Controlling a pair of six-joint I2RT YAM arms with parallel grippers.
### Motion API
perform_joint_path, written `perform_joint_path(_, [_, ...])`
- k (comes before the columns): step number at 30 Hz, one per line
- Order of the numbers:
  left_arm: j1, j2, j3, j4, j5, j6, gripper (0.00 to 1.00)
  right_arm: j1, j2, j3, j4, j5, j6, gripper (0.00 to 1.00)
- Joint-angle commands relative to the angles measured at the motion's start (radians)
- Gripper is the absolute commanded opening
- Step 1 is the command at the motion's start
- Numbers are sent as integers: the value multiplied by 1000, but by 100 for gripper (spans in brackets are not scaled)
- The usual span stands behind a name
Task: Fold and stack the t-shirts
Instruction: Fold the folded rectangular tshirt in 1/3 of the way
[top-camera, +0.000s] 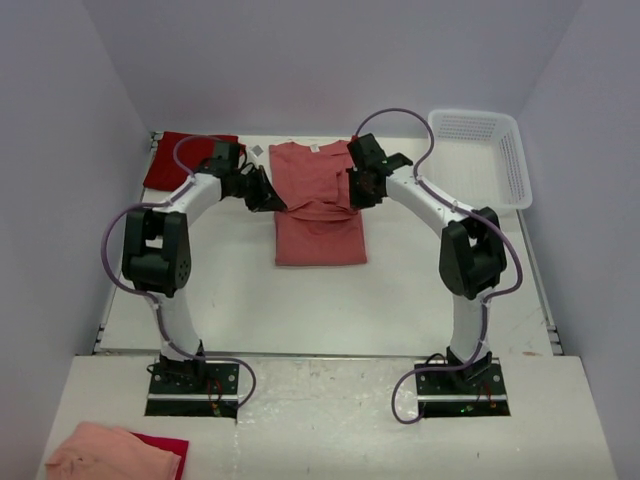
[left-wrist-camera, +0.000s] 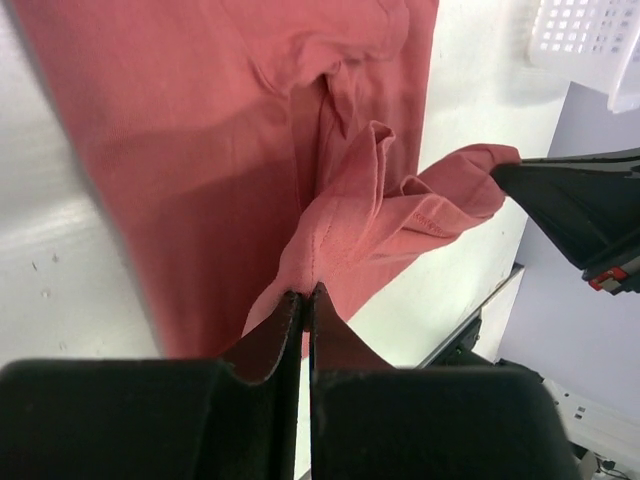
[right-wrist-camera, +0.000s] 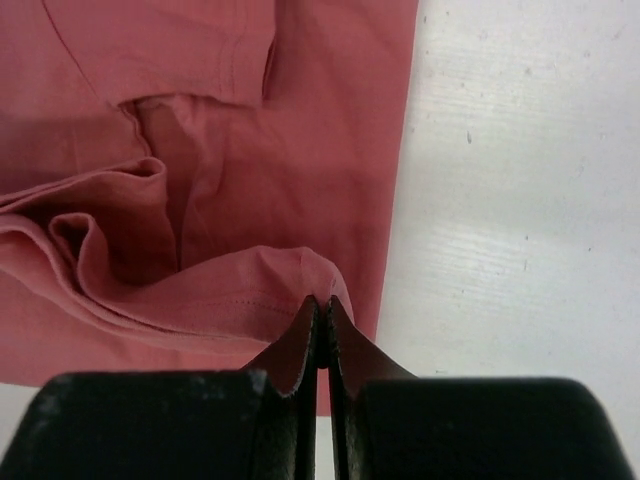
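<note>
The salmon t-shirt (top-camera: 318, 225) lies in the middle of the table, collar and white neck label at the far end. My left gripper (top-camera: 278, 202) is shut on its left edge; the pinched cloth (left-wrist-camera: 330, 250) rises in a fold from the closed fingertips. My right gripper (top-camera: 355, 192) is shut on its right edge, pinching a hem fold (right-wrist-camera: 290, 275). Both hold the cloth lifted across the shirt's middle. The crimson t-shirt (top-camera: 180, 155) lies folded at the far left, behind my left arm.
A white mesh basket (top-camera: 485, 155) stands at the far right. A peach-pink cloth (top-camera: 110, 452) over a red one lies on the near ledge at the left. A small grey tag (top-camera: 257, 150) lies near the shirt's collar. Walls enclose the table.
</note>
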Motion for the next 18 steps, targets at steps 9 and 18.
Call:
perform_joint_path(9, [12,148,126,45,-14,-46,0,-52,133,203,-45,-97,-67,0])
perform_joint_path(18, [15,184,187,77,-70,-65,18,-104,283,410,-96,-149,-139,29])
